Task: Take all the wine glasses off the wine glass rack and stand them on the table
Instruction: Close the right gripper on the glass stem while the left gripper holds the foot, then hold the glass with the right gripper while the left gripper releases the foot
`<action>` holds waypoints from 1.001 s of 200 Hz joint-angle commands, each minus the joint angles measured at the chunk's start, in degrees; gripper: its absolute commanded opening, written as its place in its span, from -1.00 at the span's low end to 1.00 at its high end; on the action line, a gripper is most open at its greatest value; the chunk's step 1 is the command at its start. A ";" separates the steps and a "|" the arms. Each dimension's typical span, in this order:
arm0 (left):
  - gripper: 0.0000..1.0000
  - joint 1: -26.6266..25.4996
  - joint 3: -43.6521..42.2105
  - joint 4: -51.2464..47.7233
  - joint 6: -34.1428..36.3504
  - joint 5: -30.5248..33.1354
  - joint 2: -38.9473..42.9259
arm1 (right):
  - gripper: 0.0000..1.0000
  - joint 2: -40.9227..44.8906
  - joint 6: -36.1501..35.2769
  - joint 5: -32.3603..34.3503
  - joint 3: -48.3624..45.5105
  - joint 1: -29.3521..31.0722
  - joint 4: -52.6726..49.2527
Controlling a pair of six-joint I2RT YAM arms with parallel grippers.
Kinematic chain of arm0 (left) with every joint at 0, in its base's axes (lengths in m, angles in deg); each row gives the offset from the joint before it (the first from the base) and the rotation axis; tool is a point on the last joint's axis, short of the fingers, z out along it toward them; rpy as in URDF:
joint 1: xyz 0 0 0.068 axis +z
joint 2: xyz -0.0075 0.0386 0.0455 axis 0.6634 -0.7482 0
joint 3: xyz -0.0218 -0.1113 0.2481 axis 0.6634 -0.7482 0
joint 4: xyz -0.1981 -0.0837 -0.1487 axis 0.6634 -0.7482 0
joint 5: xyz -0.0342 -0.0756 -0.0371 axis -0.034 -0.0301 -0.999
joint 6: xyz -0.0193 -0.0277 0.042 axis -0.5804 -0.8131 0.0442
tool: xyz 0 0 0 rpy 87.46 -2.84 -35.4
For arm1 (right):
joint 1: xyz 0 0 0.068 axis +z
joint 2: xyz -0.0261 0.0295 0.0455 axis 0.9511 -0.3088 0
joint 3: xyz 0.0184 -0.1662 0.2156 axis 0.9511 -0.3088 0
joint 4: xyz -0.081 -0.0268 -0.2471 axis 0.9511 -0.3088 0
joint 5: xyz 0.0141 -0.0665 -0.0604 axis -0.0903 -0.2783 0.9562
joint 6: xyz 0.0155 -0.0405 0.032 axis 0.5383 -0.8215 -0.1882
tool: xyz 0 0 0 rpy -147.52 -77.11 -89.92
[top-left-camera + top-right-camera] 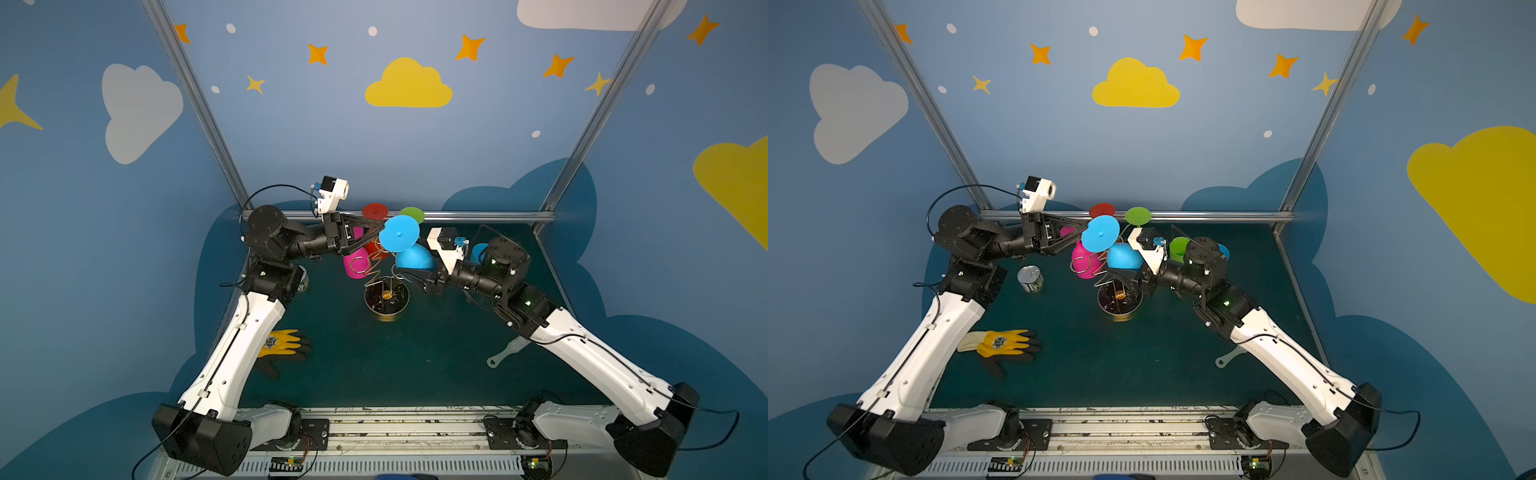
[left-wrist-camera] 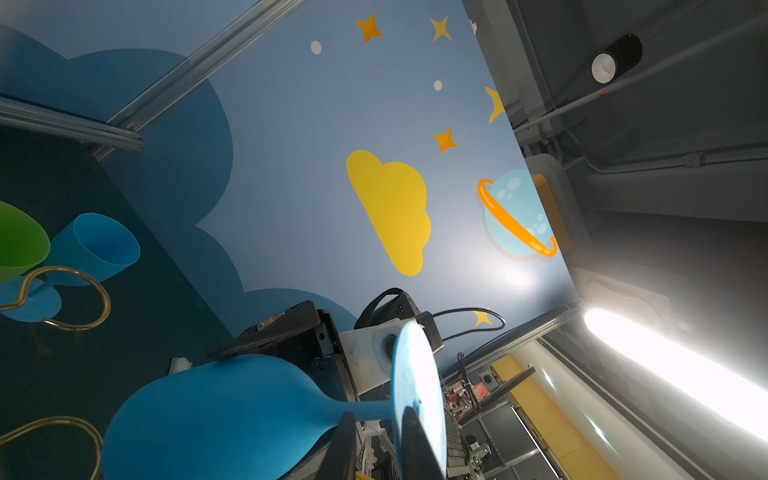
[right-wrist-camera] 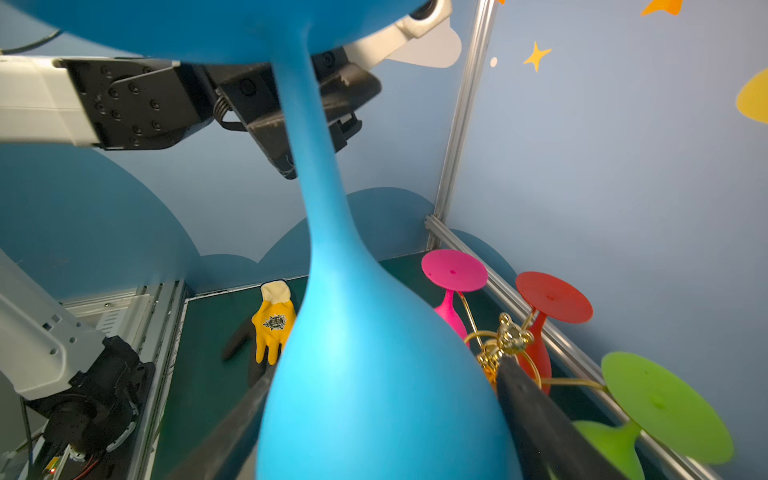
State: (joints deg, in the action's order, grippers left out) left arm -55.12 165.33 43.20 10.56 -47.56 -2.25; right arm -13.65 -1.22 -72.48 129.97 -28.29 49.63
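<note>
room is tightest at the back: the red wine glass (image 1: 375,211) and green wine glass (image 1: 412,215) hang foot-up, their feet right in front of the aluminium back rail (image 1: 478,216), and both arms crowd over the wine glass rack (image 1: 374,301) from either side. the blue wine glass (image 1: 407,245) is up high between them, inverted and tilted, foot uppermost, above and just right of the rack's post. whether it touches any gold wire i cannot tell. the right gripper (image 3: 386,374) sits low on the right, clamped across the bowl, one finger against each flank in the right wrist view. the left gripper (image 2: 378,415) reaches from the left to the edge of the foot. its fingers (image 2: 345,449) stand either side of the foot's disc, but whether they press it or stand slightly off cannot be made out. a pink wine glass (image 1: 355,262) hangs on the rack's left side, just below the left gripper.

surface: dark green mat (image 1: 415,361), wide open across the front half. a yellow glove (image 1: 1005,343) lies front left beside the left arm and a pale flat tool (image 1: 505,353) front right, partly under the right arm. a tin can (image 1: 1030,278) stands near the left elbow, and another blue glass (image 2: 95,245) stands on the mat behind the right arm. blue walls with clouds and stars close three sides — metal posts at the back corners.
</note>
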 commanded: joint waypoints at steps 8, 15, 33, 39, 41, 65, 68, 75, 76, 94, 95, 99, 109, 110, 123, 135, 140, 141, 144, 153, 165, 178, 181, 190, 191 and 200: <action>-0.41 -0.04 1.74 -1.99 4.21 1.81 -0.96 | -0.54 4.67 2.50 2.70 -0.73 0.40 -3.76; -0.34 0.00 1.69 -1.17 4.12 2.10 -1.10 | -0.56 5.46 2.83 3.52 -0.84 0.40 -4.68; -0.15 -0.04 1.51 -0.63 6.49 3.28 -1.04 | -0.65 7.12 4.07 6.49 -0.39 0.30 -8.34; -0.11 -0.06 1.64 -1.62 8.70 3.95 -0.95 | -0.68 7.62 4.48 7.53 -0.20 0.31 -9.81; -0.10 -0.06 1.69 -2.04 9.57 4.19 -0.86 | -0.69 7.72 4.58 7.94 -0.16 0.29 -10.20; -0.06 -0.23 2.49 -11.32 26.68 9.89 1.11 | -0.73 8.89 6.43 12.64 1.52 0.13 -16.30; -0.06 -0.29 2.57 -12.88 29.73 10.91 1.42 | -0.73 8.97 6.66 13.21 1.75 0.13 -17.03; -0.06 -0.64 2.54 -16.01 37.19 13.05 2.37 | -0.73 8.99 7.09 14.38 2.19 0.05 -18.74; -0.06 -0.75 2.45 -16.42 38.36 13.42 2.47 | -0.74 8.99 7.16 14.50 2.30 0.05 -18.96; -0.13 -2.56 -0.55 -18.75 55.68 21.99 5.45 | -0.77 8.81 7.57 15.73 3.29 -0.16 -22.25; -0.13 -2.67 -0.81 -18.58 56.53 22.51 5.64 | -0.77 8.81 7.61 15.74 3.28 -0.19 -22.38; -0.15 -3.17 -2.11 -17.69 59.87 23.92 6.32 | -0.79 8.78 7.74 15.76 3.43 -0.19 -22.77; -0.21 -4.45 -5.65 -13.84 67.34 27.42 8.19 | -0.83 8.72 8.06 15.85 3.69 -0.15 -23.49; -0.21 -4.54 -6.00 -13.45 67.89 27.68 8.33 | -0.83 8.72 8.08 15.80 3.75 -0.14 -23.53; -0.25 -5.94 -9.54 -8.56 76.35 29.56 9.96 | -0.86 8.47 8.36 15.43 4.34 -0.17 -24.56; -0.26 -7.58 -11.27 -6.62 83.91 30.97 10.65 | -0.89 8.03 8.40 15.06 5.35 -0.14 -25.76; -0.26 -8.23 -11.54 -6.39 86.86 31.54 10.83 | -0.89 7.88 8.50 14.84 5.69 -0.20 -26.24; -0.26 -8.41 -11.62 -6.34 87.32 31.64 10.83 | -0.89 7.82 8.52 14.82 5.80 -0.17 -26.31; -0.26 -8.67 -11.74 -6.21 89.23 31.65 10.83 | -0.89 7.70 8.49 14.72 6.02 -0.14 -26.51; -0.26 -9.04 -12.20 -5.31 92.46 30.10 10.83 | -0.90 7.46 8.65 14.48 6.51 -0.18 -26.99; -0.16 -9.14 -13.63 -2.06 93.70 28.18 10.87 | -0.90 7.11 8.74 14.35 7.16 -0.15 -27.45; 0.01 -9.51 -14.68 0.59 95.04 26.99 10.59 | -0.90 6.64 8.83 14.28 7.75 -0.15 -27.84; 0.05 -9.56 -14.72 0.58 95.38 26.77 10.53 | -0.90 6.50 8.87 14.22 7.83 -0.14 -27.94; 0.13 -9.98 -14.54 0.01 96.53 26.77 10.21 | -0.91 6.07 8.92 13.77 8.19 -0.14 -27.98; 0.14 -10.03 -14.53 -0.02 96.64 26.83 10.17 | -0.91 6.04 8.91 13.71 8.28 -0.14 -28.02; 0.16 -10.58 -14.50 -0.13 97.61 27.29 9.86 | -0.91 5.45 9.13 13.34 8.76 -0.15 -28.04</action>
State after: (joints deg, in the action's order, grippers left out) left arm -64.68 150.71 39.20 100.20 -20.24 8.03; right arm -7.07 7.02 -58.39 136.39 -28.42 22.57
